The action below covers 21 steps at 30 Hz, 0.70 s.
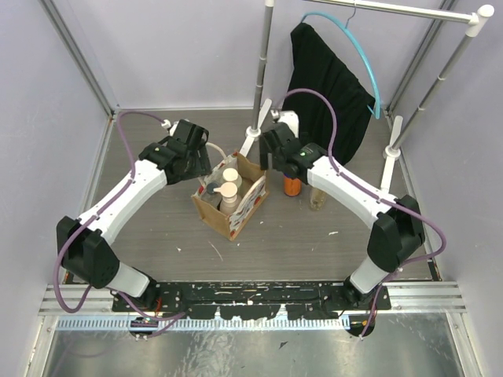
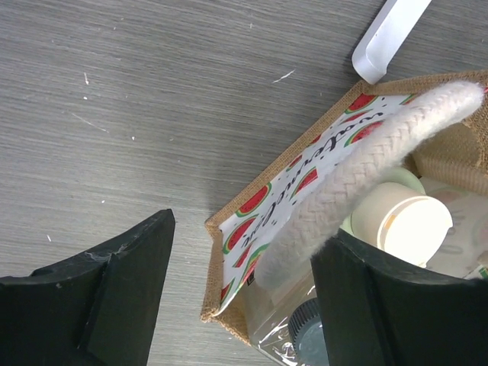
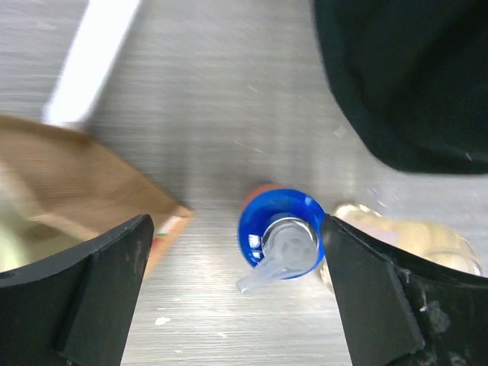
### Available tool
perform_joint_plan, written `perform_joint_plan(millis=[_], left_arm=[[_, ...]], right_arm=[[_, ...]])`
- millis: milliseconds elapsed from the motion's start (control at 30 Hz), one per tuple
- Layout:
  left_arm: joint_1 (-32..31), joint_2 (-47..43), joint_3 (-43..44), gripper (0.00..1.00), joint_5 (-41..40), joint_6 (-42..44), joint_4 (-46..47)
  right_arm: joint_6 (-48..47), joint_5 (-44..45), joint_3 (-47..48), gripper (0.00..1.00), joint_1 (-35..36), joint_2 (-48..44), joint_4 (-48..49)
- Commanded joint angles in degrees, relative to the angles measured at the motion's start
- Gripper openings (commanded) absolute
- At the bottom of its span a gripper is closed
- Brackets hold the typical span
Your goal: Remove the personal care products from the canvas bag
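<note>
The canvas bag (image 1: 236, 210) stands open mid-table with beige bottles with cream caps (image 1: 229, 188) inside. My left gripper (image 1: 201, 165) is open at the bag's far-left corner. In the left wrist view its jaws straddle the printed bag wall (image 2: 263, 206) and the rope handle (image 2: 358, 168). A cream cap (image 2: 402, 224) and a dark cap in clear plastic (image 2: 309, 341) show inside. The orange bottle with a blue cap (image 1: 292, 187) stands on the table right of the bag. My right gripper (image 1: 277, 157) is open above it, the blue cap (image 3: 278, 229) between its jaws. The amber bottle (image 1: 317, 197) stands beside.
A black garment (image 1: 330, 86) hangs on a blue hanger (image 1: 369, 71) from the clothes rack (image 1: 416, 12) at the back right. One of the rack's white feet (image 1: 250, 140) rests close behind the bag. Side walls enclose the table.
</note>
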Motion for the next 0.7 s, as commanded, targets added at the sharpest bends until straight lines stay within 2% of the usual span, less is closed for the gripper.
perform_joint_plan(millis=[0, 67, 100, 133, 467, 667], left_arm=[[0.1, 1.0, 0.0, 0.67, 0.3, 0.3, 1.6], [0.2, 1.5, -0.5, 0.18, 0.7, 0.5, 2.2], [0.2, 1.8, -0.7, 0.06, 0.7, 0.3, 2.0], [0.1, 2.1, -0.9, 0.0, 0.6, 0.2, 1.9], [0.2, 3.6, -0.5, 0.0, 0.9, -0.1, 1.3], [0.2, 3.8, 0.3, 0.0, 1.0, -0.1, 0.9]], right_arm=[[-4.9, -7.4, 11.7, 0.95, 6.1, -2.9, 3.1], [-4.9, -12.1, 15.1, 0.95, 6.4, -0.8, 2.1], [-5.0, -13.9, 16.2, 0.94, 6.5, 0.3, 1.8], [-5.1, -15.3, 17.0, 0.94, 6.6, 1.1, 1.6], [-5.9, -26.1, 19.6, 0.93, 7.6, 7.2, 0.2], [-6.1, -23.3, 19.1, 0.92, 7.6, 7.3, -0.5]])
